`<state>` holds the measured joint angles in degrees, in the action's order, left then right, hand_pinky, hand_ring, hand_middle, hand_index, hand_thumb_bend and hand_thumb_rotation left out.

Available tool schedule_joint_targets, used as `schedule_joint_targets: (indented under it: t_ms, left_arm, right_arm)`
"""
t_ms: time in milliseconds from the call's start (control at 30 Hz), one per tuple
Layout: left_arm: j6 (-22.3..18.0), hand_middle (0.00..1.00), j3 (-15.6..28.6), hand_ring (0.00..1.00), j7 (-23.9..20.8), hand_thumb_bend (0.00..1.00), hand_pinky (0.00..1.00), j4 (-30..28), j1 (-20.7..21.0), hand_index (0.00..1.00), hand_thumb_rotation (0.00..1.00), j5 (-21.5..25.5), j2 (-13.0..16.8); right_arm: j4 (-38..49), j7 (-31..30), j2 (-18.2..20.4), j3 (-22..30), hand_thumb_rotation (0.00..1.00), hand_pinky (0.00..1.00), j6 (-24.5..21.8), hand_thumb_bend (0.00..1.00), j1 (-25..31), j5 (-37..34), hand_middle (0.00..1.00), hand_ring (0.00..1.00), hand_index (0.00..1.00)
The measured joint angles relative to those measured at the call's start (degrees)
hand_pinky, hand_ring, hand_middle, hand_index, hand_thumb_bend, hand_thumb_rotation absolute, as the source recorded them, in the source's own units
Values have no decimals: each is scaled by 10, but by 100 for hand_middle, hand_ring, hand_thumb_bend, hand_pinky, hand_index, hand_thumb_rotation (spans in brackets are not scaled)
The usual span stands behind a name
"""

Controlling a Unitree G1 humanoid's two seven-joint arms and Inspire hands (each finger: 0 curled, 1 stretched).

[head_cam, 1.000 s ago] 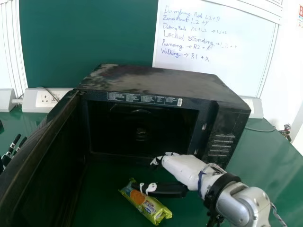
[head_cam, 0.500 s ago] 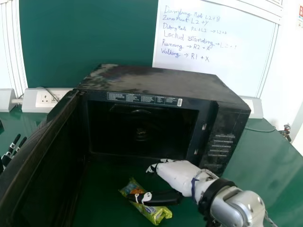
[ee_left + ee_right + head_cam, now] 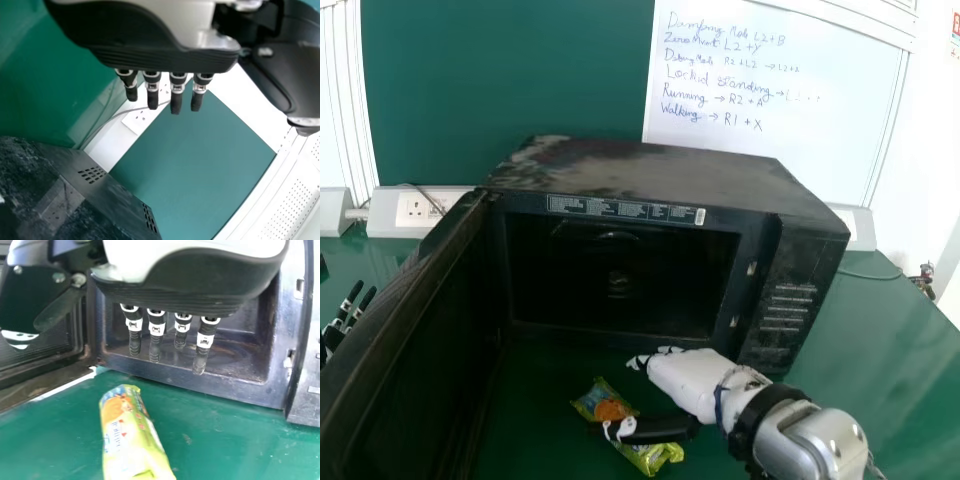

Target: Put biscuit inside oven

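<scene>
Now the right robot hand [image 3: 682, 384], its fingers straight, has eased toward 7–8 o'clock, thumb over the biscuit packet [image 3: 652, 460]; gripping should precede the oven [image 3: 650, 175] at 12 o'clock.

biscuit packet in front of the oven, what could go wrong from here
The right hand is open with its thumb across the packet in the head view, so closing it might nudge the packet away rather than grip it.

The oven has a raised lower rim, which a packet carried too low could catch.

The door stands open on the robot's left, so a swing that way might bump it.
</scene>
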<state>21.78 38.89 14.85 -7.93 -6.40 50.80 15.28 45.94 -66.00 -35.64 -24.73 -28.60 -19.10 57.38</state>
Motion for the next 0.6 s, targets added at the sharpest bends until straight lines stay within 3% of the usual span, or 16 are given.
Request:
schedule_joint_targets:
  t_ms: [200,300,467,600]
  left_arm:
    - [2,94,0,92,0,85,87,0,0,99,23,1,0]
    - [2,94,0,92,0,85,87,0,0,99,24,1,0]
    - [2,95,0,93,1,86,88,0,0,100,24,0,0]
    - [2,95,0,93,1,85,88,0,0,100,24,0,0]
  right_arm:
    - [-32,-14,33,-4,43,78,21,100,4,38,89,86,89]
    - [-54,-16,46,-4,40,73,33,100,8,47,86,82,87]
    - [-91,-15,64,-4,34,56,52,100,17,60,75,66,83]
    - [-112,-15,71,-4,30,50,67,100,18,67,70,61,78]
